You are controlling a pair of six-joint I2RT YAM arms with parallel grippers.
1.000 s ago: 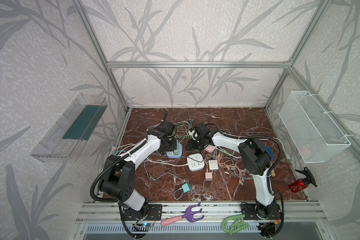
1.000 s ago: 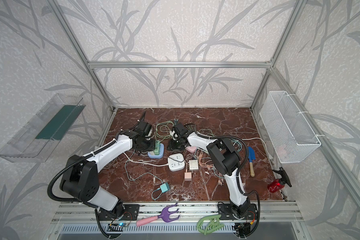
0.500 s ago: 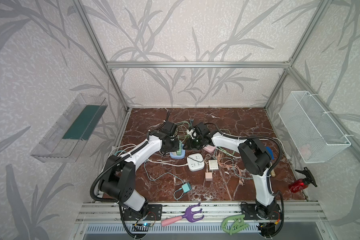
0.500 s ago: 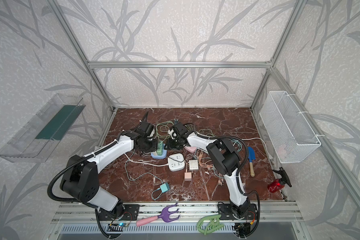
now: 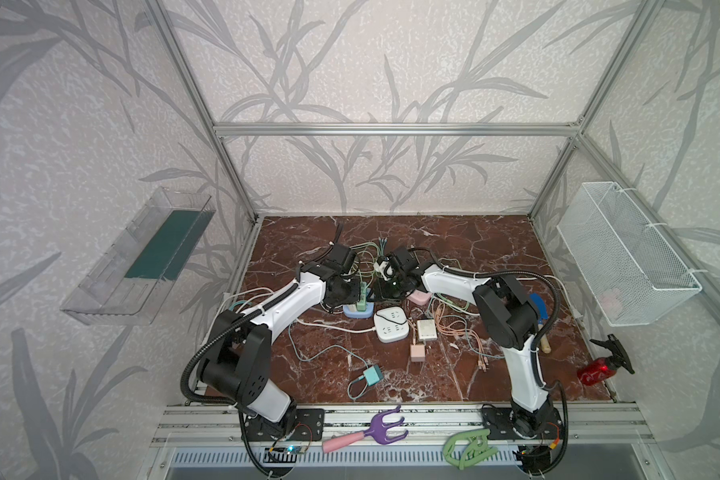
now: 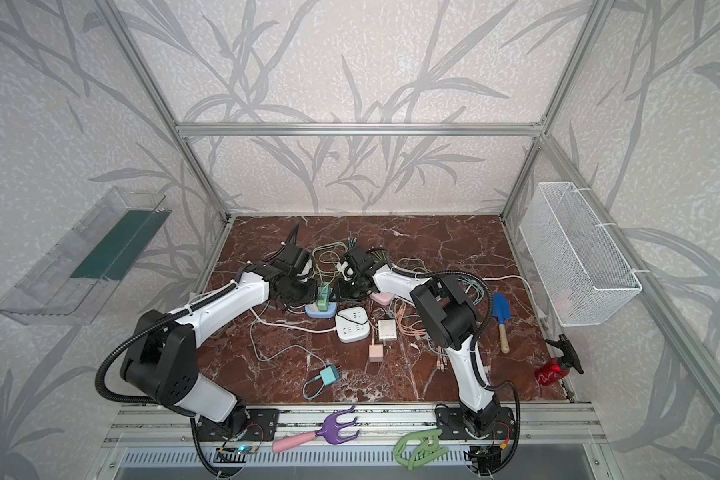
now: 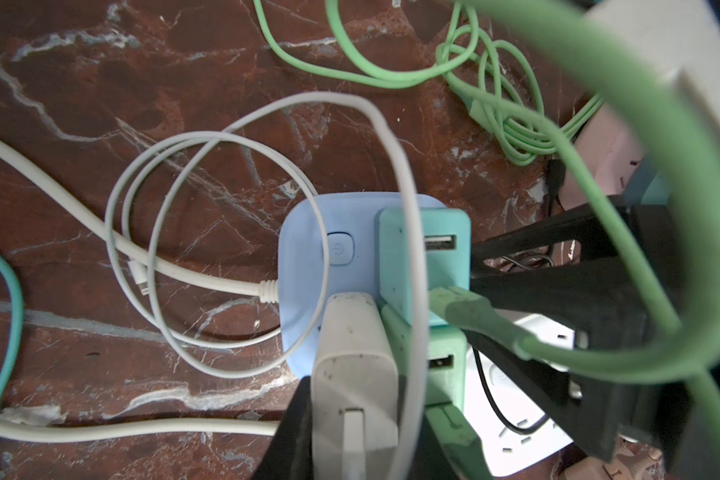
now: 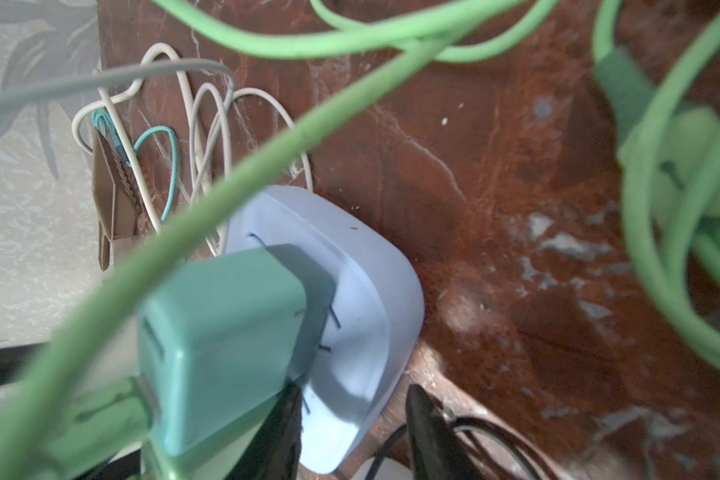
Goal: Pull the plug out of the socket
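stage: mid-pull, judged unfinished | left gripper [image 5: 352, 298]: clenched on white plug [image 7: 352, 353] | plug: sits over the blue socket [image 7: 304, 266] edge, just beside teal plugs [image 7: 416, 249]; prongs hidden, cannot tell seated or free | right gripper [image 8: 354, 388]: fingers [image 8: 427, 432] astride socket corner, clamped or not unclear | remaining: likely lift plug clear of socket

I see a red-brown marble tabletop [image 5: 474, 249]. A blue socket [image 5: 352, 312] lies on it, with a white power strip [image 5: 391, 327] just beside. Next comes what I take for a pink socket [image 5: 420, 297], half hidden. There are also a pink charger [image 5: 417, 352], a teal charger [image 5: 371, 375] nearer the front, tangled green cables [image 7: 516, 141], a blue trowel [image 6: 501, 309], and a red spray bottle [image 5: 597, 370] at the right edge.
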